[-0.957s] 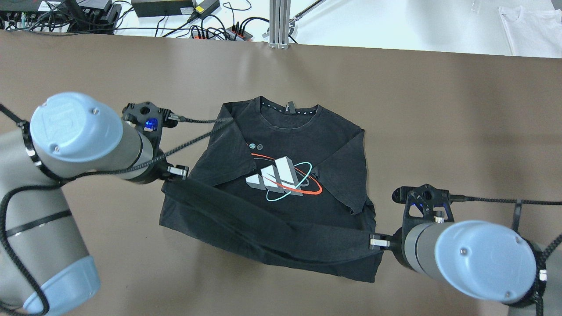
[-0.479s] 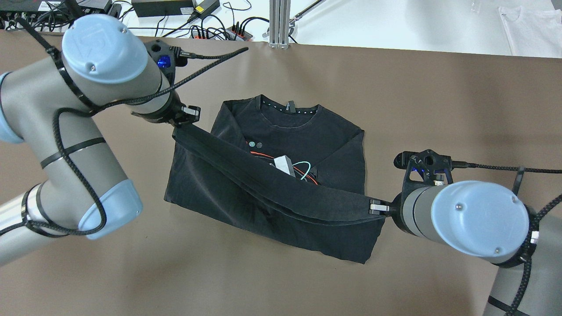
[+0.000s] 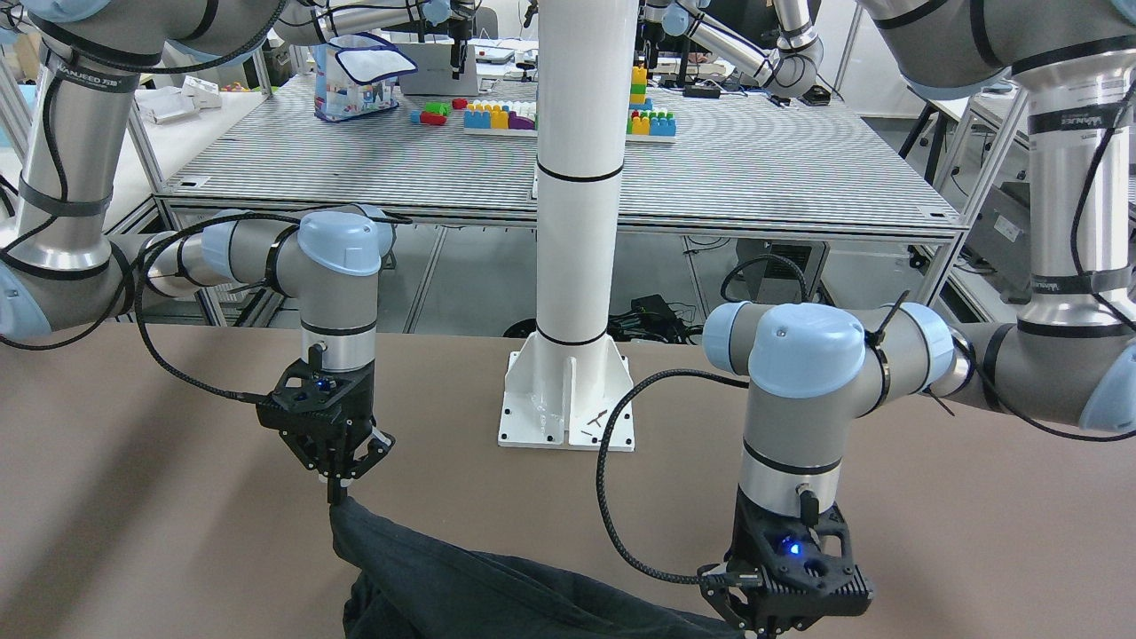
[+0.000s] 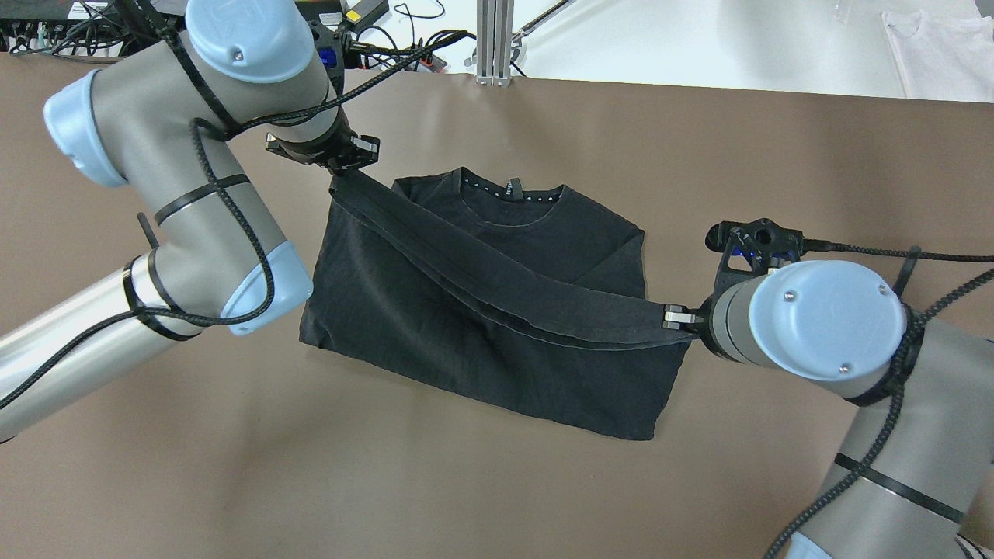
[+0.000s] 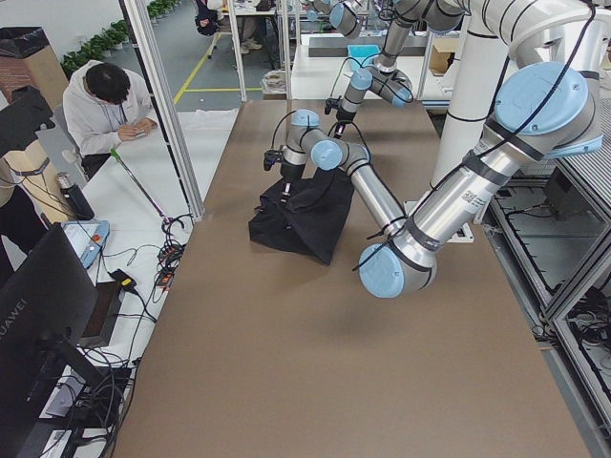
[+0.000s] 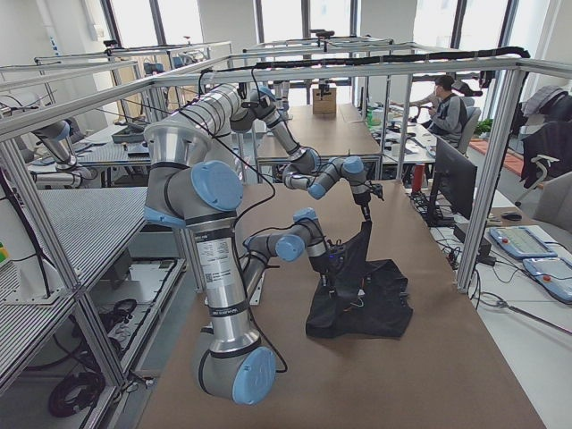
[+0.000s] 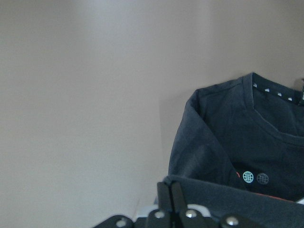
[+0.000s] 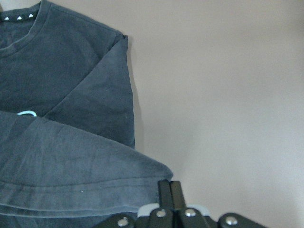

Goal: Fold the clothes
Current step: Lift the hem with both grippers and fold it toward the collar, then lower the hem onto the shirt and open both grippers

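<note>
The clothes are a black T-shirt [image 4: 481, 349] lying on the brown table [image 4: 776, 171], collar at the far side. My left gripper [image 4: 340, 171] is shut on one corner of the bottom hem, just left of the collar. The right gripper [image 4: 666, 317] is shut on the other hem corner at the shirt's right edge. The hem hangs between them as a raised band, slanting across the chest and hiding the print. In the left wrist view the fingers [image 7: 167, 194] pinch the hem [image 7: 228, 202] with the collar [image 7: 275, 95] ahead. In the right wrist view the fingers [image 8: 170, 190] pinch the hem [image 8: 85, 190].
A white pole base [image 3: 568, 404] stands at the robot's side of the table. Beyond the far edge are power strips and cables [image 4: 373, 54], an aluminium post [image 4: 495, 39] and a white garment [image 4: 943, 50]. A person [image 5: 110, 100] sits beside the table.
Both grippers have carried the hem away from the robot toward the collar, the left one much farther. The folded-over fabric now covers the chest print.
</note>
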Available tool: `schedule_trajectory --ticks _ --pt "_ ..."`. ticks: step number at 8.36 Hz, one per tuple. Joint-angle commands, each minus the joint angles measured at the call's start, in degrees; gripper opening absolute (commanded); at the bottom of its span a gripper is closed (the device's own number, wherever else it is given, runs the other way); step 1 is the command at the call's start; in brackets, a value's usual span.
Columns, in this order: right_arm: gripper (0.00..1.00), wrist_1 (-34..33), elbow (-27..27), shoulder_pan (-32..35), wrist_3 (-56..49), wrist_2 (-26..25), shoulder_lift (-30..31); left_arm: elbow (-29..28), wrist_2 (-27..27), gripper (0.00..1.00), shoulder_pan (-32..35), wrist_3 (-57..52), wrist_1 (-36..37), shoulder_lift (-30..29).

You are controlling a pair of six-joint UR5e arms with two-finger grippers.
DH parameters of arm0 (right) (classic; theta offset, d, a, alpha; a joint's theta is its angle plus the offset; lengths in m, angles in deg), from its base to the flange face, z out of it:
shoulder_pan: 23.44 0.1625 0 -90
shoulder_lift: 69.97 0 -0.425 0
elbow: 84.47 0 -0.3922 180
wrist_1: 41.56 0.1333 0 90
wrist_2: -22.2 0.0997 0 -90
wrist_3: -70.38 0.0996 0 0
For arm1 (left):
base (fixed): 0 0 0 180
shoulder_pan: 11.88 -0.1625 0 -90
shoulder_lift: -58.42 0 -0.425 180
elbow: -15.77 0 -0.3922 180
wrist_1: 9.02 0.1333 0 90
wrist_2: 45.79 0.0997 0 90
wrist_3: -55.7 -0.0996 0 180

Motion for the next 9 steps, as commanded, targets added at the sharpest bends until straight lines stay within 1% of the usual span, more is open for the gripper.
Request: schedule_trajectory --ticks 1,2,3,5,6,7,8,9 --pt "0.0 10.48 13.52 2.79 -1.61 0.02 -2.73 -15.41 0.49 0.0 0.24 -0.89 -11.07 -3.26" --pt "0.0 15.24 17.75 3.32 -3.1 -0.07 -2.82 -20.94 0.49 0.0 0.16 -1.24 -14.32 -4.58" --pt "0.0 16.16 20.23 3.93 -4.25 -0.07 -3.26 -25.52 0.58 0.0 -0.19 -1.42 -18.44 -4.85" --pt "0.0 16.69 26.55 4.38 -4.7 -0.16 -5.89 -31.25 5.39 0.0 -2.12 -1.51 -23.3 -4.51" --pt "0.0 19.83 28.67 4.47 -6.79 -0.16 -5.73 -32.67 5.5 0.0 -2.3 -1.86 -25.84 -4.16" --pt "0.0 21.16 29.04 5.77 -10.2 0.1 -5.46 -32.51 5.16 0.0 -2.13 -4.91 -26.83 -3.98" --pt "0.0 21.18 29.04 7.0 -11.36 1.15 -5.03 -31.9 4.72 0.0 -1.87 -6.5 -27.01 -3.71" --pt "0.0 21.18 28.96 8.41 -11.9 3.25 -4.94 -31.72 4.54 0.0 -1.69 -6.69 -27.01 -3.71"
